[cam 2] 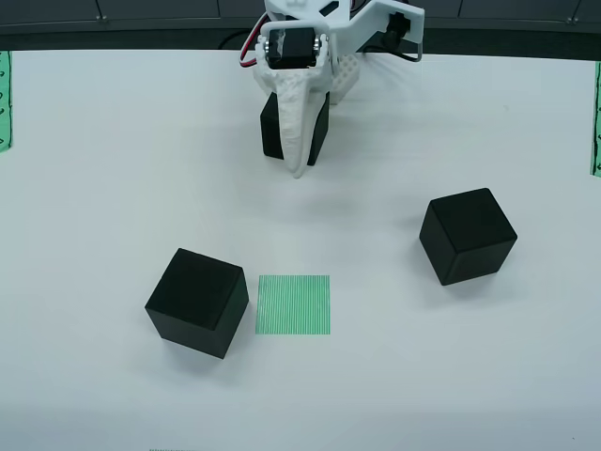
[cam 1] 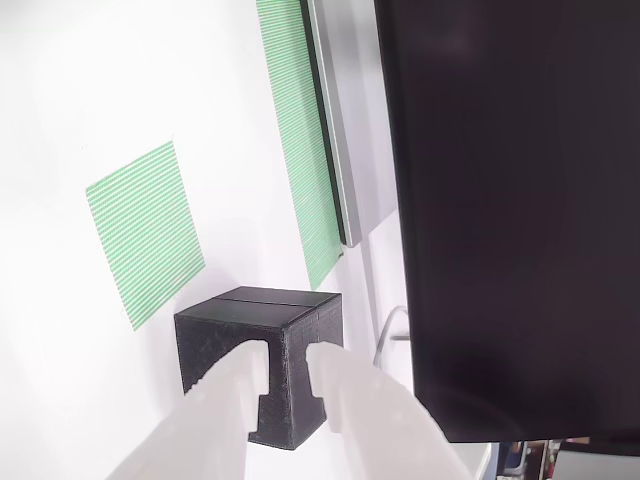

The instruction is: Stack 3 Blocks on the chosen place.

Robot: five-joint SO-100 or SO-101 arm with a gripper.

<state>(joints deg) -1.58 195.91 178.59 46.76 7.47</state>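
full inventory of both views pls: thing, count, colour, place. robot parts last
Matte black cubes: 3, black. In the overhead view one sits just left of the striped patch, one sits apart at right, one at top centre behind the gripper fingers.
Green-and-white striped square patch: 1, centre of the white table, bare.
Long green striped band: 1, beside a grey rail in the gripper view.
Green strips at table edges: 2, left and right in the overhead view.
White table: 1.
Large dark panel: 1, right side of the gripper view; cannot tell what it is.
Red and black wires: at the arm.
White gripper: 1, fingers in front of the top cube; contact unclear.
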